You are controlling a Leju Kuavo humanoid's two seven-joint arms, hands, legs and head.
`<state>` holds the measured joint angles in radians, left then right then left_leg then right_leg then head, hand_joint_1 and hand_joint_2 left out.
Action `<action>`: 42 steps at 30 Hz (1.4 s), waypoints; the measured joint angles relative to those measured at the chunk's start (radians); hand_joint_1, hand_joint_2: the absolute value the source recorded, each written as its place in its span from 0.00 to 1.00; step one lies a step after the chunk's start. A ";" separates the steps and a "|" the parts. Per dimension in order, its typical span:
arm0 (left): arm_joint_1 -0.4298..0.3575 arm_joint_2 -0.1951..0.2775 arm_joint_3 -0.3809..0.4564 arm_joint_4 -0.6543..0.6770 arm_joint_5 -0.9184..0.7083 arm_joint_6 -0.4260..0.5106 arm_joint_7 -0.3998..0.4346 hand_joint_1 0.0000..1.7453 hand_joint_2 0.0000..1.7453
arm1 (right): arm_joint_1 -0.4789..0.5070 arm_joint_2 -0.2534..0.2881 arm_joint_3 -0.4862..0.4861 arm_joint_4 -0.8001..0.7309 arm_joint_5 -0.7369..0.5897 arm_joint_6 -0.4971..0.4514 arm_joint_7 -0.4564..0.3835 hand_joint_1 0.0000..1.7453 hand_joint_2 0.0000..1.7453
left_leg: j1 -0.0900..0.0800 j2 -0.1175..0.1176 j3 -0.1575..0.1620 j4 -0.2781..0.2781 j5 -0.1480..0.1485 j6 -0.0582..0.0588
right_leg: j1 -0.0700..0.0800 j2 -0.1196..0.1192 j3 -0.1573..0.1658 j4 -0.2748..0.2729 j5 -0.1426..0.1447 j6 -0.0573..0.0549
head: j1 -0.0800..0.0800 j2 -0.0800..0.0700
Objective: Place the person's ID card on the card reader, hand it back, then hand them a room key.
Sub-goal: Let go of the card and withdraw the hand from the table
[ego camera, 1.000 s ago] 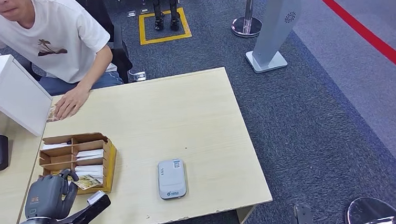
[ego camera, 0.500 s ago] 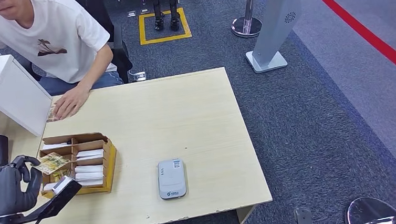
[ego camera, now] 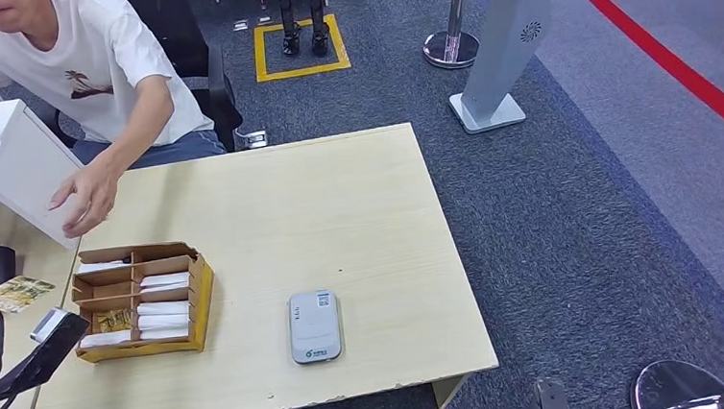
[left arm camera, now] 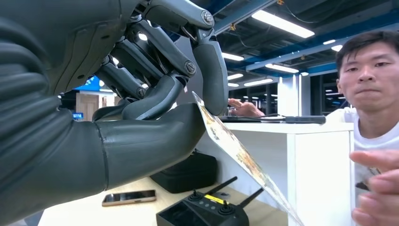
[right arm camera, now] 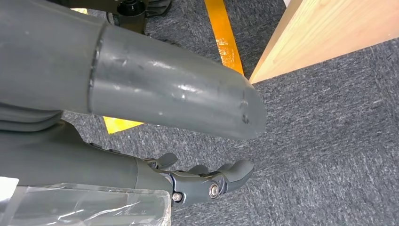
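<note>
Patterned room key (ego camera: 16, 292) left the cardboard box (ego camera: 140, 299) within the last second; left hand (left arm camera: 155, 94) pinched it between thumb and fingers, raised off the surface's left edge. Person's hand (ego camera: 83, 197) lifted to meet it. Handover looked imminent. Right hand (right arm camera: 202, 181) hung empty, fingers loosely curled.

mock reception: desk (ego camera: 339, 206), stanchion (ego camera: 451, 35)

A pale wooden table (ego camera: 339, 206) stands on grey-blue carpet (ego camera: 581, 228) crossed by a red line (ego camera: 675, 62); ceiling strip lights (left arm camera: 282, 23) glow overhead.
</note>
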<state>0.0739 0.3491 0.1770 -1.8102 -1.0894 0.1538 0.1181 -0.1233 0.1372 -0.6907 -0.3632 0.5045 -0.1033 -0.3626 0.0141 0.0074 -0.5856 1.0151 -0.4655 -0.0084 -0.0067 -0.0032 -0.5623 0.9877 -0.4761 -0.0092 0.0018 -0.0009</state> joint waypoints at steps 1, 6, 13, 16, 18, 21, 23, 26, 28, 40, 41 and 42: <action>-0.009 0.000 0.003 0.011 -0.006 0.000 0.004 1.00 1.00 | -0.001 0.000 0.000 0.000 0.002 0.000 0.001 0.00 0.00 | 0.000 0.000 0.000 0.000 0.000 0.000 | 0.000 0.000 0.000 0.000 0.000 0.000 | 0.000 0.000; -0.103 0.005 0.016 0.129 -0.018 -0.001 0.007 1.00 1.00 | -0.018 0.004 0.004 -0.001 0.007 0.002 0.012 0.00 0.00 | 0.000 -0.001 0.000 0.000 0.001 -0.001 | 0.000 0.000 0.000 0.000 0.000 0.000 | 0.000 0.000; -0.235 -0.016 -0.024 0.244 -0.024 -0.013 -0.016 1.00 1.00 | -0.031 0.005 0.016 -0.002 0.008 0.001 0.015 0.00 0.00 | 0.000 -0.001 0.000 0.000 0.002 -0.001 | 0.000 -0.001 0.000 0.000 0.001 -0.001 | 0.000 0.000; -0.280 -0.027 -0.052 0.276 -0.027 -0.020 -0.015 1.00 1.00 | -0.034 0.006 0.025 -0.003 0.009 0.001 0.015 0.00 0.00 | 0.000 -0.001 0.000 0.000 0.002 -0.001 | 0.000 -0.001 0.000 0.000 0.001 -0.001 | 0.000 0.000; -0.312 -0.033 -0.073 0.301 -0.028 -0.027 -0.015 1.00 1.00 | -0.035 0.006 0.029 -0.003 0.010 0.001 0.017 0.00 0.00 | 0.000 -0.001 0.000 0.000 0.002 -0.001 | 0.000 -0.001 0.000 0.000 0.001 -0.001 | 0.000 0.000; -0.360 -0.044 -0.106 0.338 -0.032 -0.036 -0.012 1.00 1.00 | -0.040 0.008 0.034 -0.005 0.011 0.001 0.018 0.00 0.00 | 0.000 -0.001 0.000 0.000 0.002 -0.001 | 0.000 -0.001 0.000 0.000 0.001 -0.001 | 0.000 0.000; -0.382 -0.050 -0.126 0.358 -0.034 -0.038 -0.008 1.00 1.00 | -0.041 0.008 0.036 -0.005 0.009 0.000 0.018 0.00 0.00 | 0.000 0.000 0.000 0.000 0.002 -0.001 | 0.000 0.000 0.000 0.000 0.001 -0.001 | 0.000 0.000; -0.397 -0.058 -0.149 0.375 -0.035 -0.038 -0.005 1.00 1.00 | -0.042 0.008 0.039 -0.005 0.006 -0.001 0.018 0.00 0.00 | 0.000 0.000 0.000 0.000 0.002 -0.001 | 0.000 0.000 -0.001 0.000 0.001 -0.001 | 0.000 0.000; -0.402 -0.062 -0.158 0.383 -0.035 -0.038 -0.004 1.00 1.00 | -0.042 0.008 0.042 -0.005 0.005 -0.002 0.018 0.00 0.00 | 0.000 0.000 0.000 0.000 0.002 -0.001 | 0.000 0.001 -0.001 0.000 0.001 -0.001 | 0.000 0.000; -0.407 -0.080 -0.169 0.390 -0.009 -0.016 -0.001 0.00 0.00 | -0.041 0.008 0.051 -0.005 -0.007 -0.010 0.018 0.00 0.00 | 0.000 0.001 0.000 0.000 0.002 -0.001 | 0.000 0.001 -0.001 0.000 0.001 -0.001 | 0.000 0.000; -0.407 -0.081 -0.169 0.390 -0.007 -0.016 -0.001 0.00 0.00 | -0.041 0.008 0.051 -0.005 -0.009 -0.010 0.018 0.00 0.00 | 0.000 0.001 0.000 0.000 0.002 -0.001 | 0.000 0.001 -0.001 0.000 0.001 -0.001 | 0.000 0.000; -0.407 -0.082 -0.169 0.389 -0.003 -0.015 -0.001 0.00 0.00 | -0.041 0.008 0.051 -0.005 -0.011 -0.011 0.018 0.00 0.00 | 0.000 0.001 0.000 0.000 0.002 -0.001 | 0.000 0.001 -0.001 0.000 0.001 -0.001 | 0.000 0.000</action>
<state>-0.3330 0.2667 0.0078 -1.4207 -1.0922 0.1391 0.1174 -0.1642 0.1453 -0.6397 -0.3685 0.4939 -0.1142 -0.3449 0.0143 0.0081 -0.5856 1.0153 -0.4635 -0.0094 -0.0067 -0.0020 -0.5633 0.9878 -0.4748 -0.0100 0.0019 -0.0009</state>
